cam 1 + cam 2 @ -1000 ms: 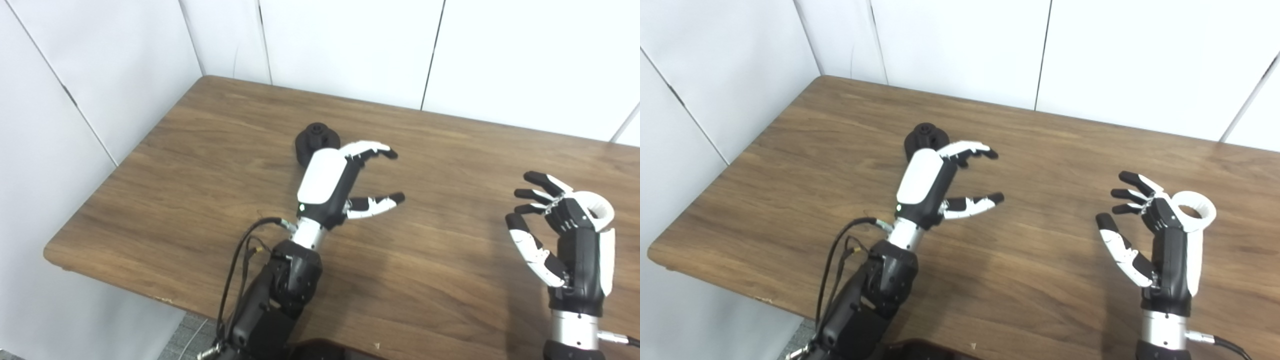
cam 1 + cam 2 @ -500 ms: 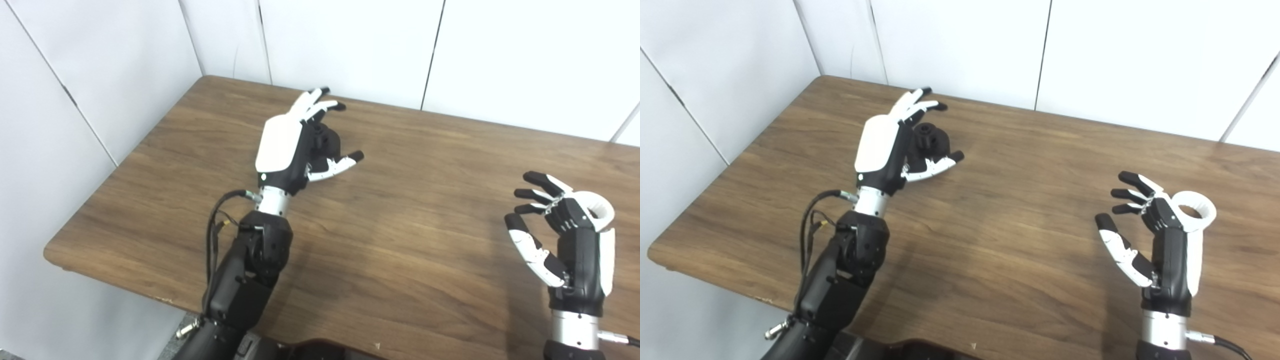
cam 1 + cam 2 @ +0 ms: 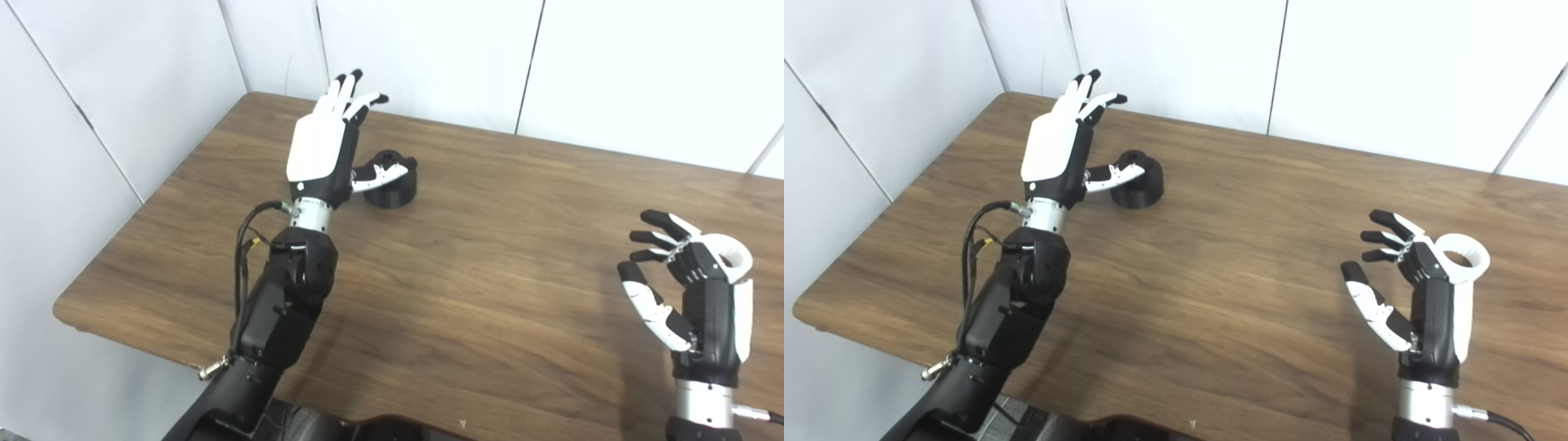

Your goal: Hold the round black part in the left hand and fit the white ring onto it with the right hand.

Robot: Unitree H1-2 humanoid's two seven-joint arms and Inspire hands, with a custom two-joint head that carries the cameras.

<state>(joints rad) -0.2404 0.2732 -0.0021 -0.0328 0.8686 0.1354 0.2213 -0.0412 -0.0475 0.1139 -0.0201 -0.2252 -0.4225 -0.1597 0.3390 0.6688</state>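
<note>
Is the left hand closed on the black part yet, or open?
Open. The left hand has its fingers spread upward beside the round black part, which sits on the table; only the thumb reaches over it.

Open tabletop between the two hands, with clutter only to the left and right.

The wooden table [image 3: 490, 294] lies bare across its whole middle, giving wide room between the arms. The round black part [image 3: 392, 184] sits left of the middle, the left hand [image 3: 324, 147] raised just beside it with fingers spread and its thumb over the part's top, blocking the approach from the left. The white ring [image 3: 1464, 260] lies behind the partly closed right hand [image 3: 1415, 288], which screens it. White wall panels [image 3: 429, 55] close off the far edge.
</note>
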